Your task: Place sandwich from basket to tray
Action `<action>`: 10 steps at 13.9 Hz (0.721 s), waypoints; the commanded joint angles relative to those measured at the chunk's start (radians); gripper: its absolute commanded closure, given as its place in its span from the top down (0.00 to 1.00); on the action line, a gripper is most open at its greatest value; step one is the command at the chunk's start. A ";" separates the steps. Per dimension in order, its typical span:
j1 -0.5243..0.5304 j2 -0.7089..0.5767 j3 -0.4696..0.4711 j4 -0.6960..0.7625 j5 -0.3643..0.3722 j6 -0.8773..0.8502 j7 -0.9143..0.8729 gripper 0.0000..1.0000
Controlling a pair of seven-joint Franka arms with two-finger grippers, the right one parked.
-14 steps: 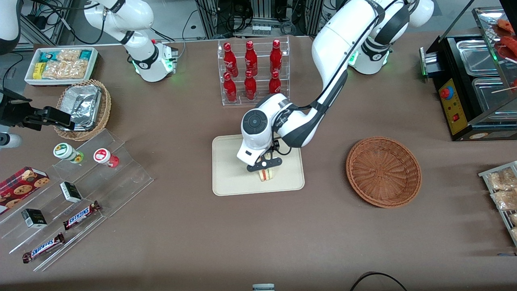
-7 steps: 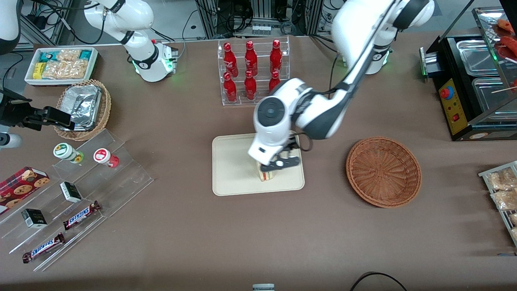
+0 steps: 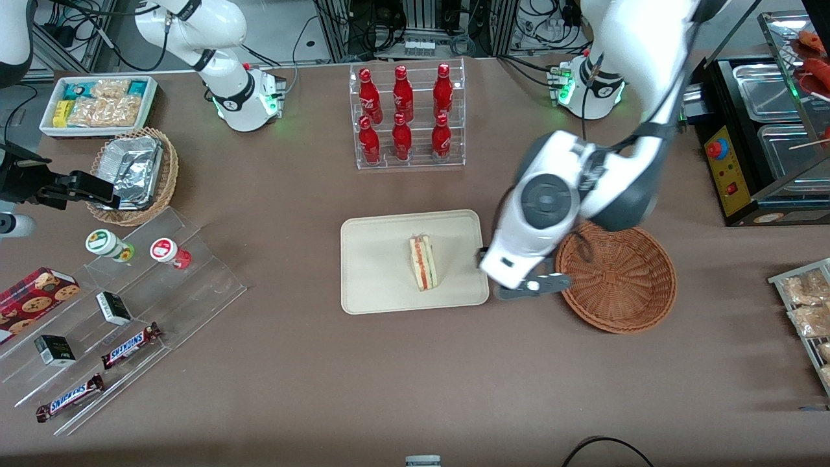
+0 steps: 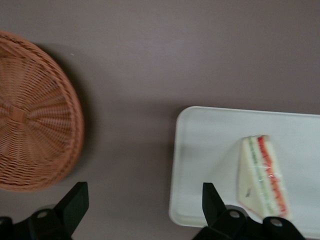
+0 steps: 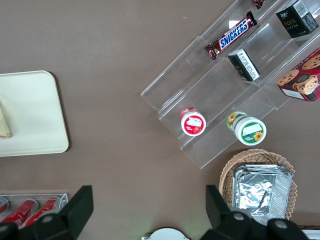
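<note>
The sandwich (image 3: 423, 263) lies on the cream tray (image 3: 376, 279), cut side up, with red and green layers showing. It also shows in the left wrist view (image 4: 262, 175) on the tray (image 4: 205, 145). The reddish-brown basket (image 3: 616, 275) is empty; it also shows in the left wrist view (image 4: 30, 120). My left arm's gripper (image 3: 528, 285) hangs above the bare table between the tray and the basket. In the wrist view the gripper (image 4: 142, 195) is open and holds nothing.
A clear rack of red bottles (image 3: 405, 117) stands farther from the front camera than the tray. A stepped acrylic shelf with snacks (image 3: 130, 305), a tan basket of foil containers (image 3: 133, 172) and a white snack bin (image 3: 97, 104) lie toward the parked arm's end. A black food warmer (image 3: 758, 143) stands toward the working arm's end.
The gripper has let go of the sandwich, risen and moved off the tray toward the basket. The sandwich stays on the tray.
</note>
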 commanded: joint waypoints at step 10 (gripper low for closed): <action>0.310 -0.414 -0.009 -0.325 -0.044 -0.156 0.459 1.00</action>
